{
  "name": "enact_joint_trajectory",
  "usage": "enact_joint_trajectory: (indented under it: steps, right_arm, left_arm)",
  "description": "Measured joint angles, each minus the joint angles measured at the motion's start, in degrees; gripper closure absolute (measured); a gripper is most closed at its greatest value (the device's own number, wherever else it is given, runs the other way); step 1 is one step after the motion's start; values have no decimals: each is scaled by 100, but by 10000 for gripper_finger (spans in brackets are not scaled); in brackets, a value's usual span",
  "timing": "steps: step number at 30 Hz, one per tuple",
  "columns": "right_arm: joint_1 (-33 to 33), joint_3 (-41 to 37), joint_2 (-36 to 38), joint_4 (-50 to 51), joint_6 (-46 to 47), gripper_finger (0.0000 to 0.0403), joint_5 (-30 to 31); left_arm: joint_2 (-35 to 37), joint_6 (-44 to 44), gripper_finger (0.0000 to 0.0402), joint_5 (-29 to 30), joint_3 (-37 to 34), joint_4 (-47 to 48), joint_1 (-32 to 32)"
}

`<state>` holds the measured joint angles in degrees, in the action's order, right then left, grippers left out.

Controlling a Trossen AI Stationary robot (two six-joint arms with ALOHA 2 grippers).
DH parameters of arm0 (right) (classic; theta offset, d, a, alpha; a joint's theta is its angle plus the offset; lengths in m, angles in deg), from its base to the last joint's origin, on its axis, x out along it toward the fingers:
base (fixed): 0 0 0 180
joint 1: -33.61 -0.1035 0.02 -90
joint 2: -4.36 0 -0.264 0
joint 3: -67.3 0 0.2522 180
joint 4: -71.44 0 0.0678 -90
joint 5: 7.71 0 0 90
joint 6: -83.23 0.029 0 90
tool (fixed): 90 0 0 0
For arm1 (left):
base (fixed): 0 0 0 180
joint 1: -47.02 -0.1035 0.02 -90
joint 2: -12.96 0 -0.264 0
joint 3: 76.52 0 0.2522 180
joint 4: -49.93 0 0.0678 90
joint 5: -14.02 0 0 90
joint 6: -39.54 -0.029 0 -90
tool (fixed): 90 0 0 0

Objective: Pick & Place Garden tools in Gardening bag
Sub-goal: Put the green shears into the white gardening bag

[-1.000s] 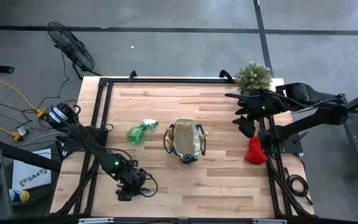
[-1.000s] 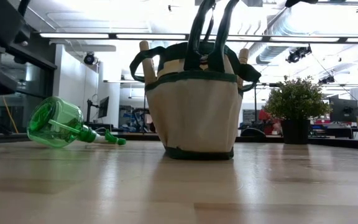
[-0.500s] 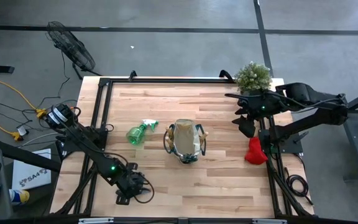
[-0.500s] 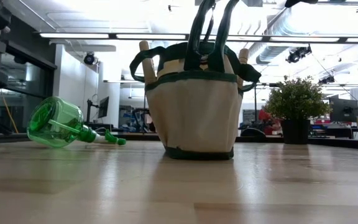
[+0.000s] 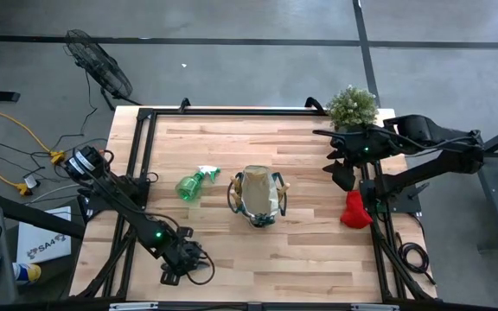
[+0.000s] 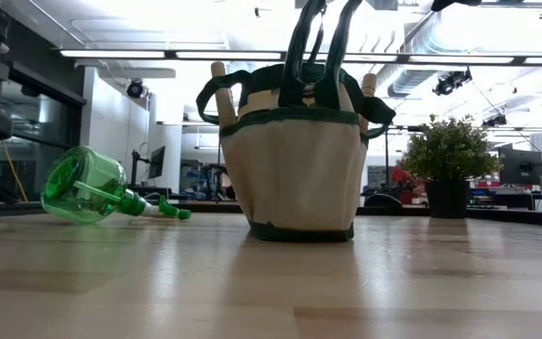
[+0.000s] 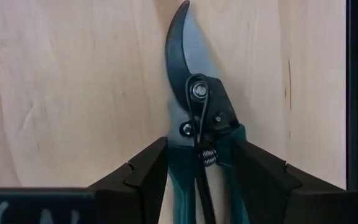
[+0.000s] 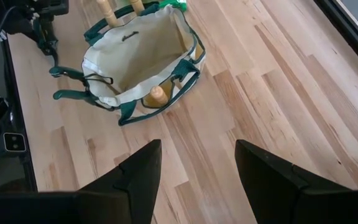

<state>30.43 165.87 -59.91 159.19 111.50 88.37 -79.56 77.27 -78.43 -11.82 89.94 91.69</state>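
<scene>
- Two arms are over the wooden table [image 5: 301, 250] — the left gripper [image 5: 182, 259] sits low at the table's near left corner, the right gripper [image 5: 340, 164] hovers high at the far right edge, beside the potted plant [image 5: 352, 105].
- Left gripper: its dark fingers [image 7: 143, 171] stand on either side of the teal handles of the black-bladed pruners [image 7: 197, 106], still closing on them, with the pruners lying flat on the wood.
- Right gripper [image 8: 197, 168]: fingers spread apart with nothing between them, looking down toward the gardening bag [image 8: 135, 59].
- Gardening bag [image 5: 258, 197]: upright near the table's middle, mouth open, wooden tool handles [image 8: 157, 94] poking out of its side pockets.
- Green spray bottle [image 5: 193, 183]: lying on its side just left of the bag — apart from it.
- Red glove [image 5: 355, 210]: at the table's right edge, under the right arm.
</scene>
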Motion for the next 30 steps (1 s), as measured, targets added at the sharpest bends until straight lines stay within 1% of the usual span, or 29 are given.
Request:
enact_joint_trajectory:
  steps: [18, 22, 30]
  right_arm:
    - [0, 0, 0, 9, -3, 206, -1]
    - [0, 0, 0, 9, -3, 206, -1]
    - [2, 0, 0, 9, -1, 206, -1]
  left_arm:
    - [-64, 5, 238, 159, 6, -51, 2]
    - [-67, 3, 266, 186, 4, -27, 0]
    - [-71, 4, 353, 146, 1, -31, -2]
